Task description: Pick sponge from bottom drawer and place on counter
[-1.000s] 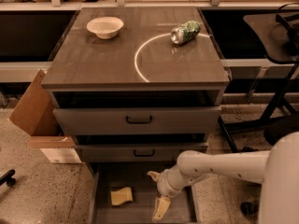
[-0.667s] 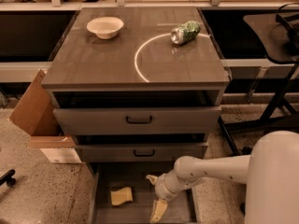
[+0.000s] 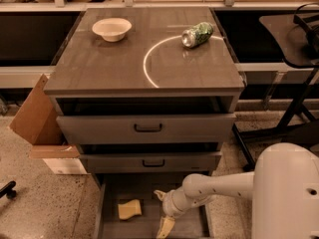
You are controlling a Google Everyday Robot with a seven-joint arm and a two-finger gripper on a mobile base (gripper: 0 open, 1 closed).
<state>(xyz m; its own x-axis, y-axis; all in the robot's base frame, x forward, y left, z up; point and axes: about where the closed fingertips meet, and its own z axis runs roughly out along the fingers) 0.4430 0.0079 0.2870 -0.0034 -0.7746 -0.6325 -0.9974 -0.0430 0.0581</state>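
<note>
Small pale yellow soft sponge (image 3: 129,209) lies flat on the floor of the pulled-out bottom grey drawer (image 3: 99,214), in its left half as seen from here. Nothing touches it.

White arm reaches in from the right. Its two-finger gripper (image 3: 162,211) hangs low over the middle of the drawer, just beside the sponge and clear of it. The tan fingers (image 3: 166,226) are spread wide: one toward the cabinet, one toward the drawer's front. Nothing between them.

Key relation: the sponge sits left of the gripper in this view, at about the same depth in the drawer. Its long axis runs roughly side to side, slightly skewed. My guess: a short sideways shift to the left, then a drop, would put the fingers across its short width.

Dark wood-grain counter (image 3: 104,66) with the white arc is well above. A white bowl (image 3: 111,29) and a green crushed can (image 3: 197,34) stand on it.
</note>
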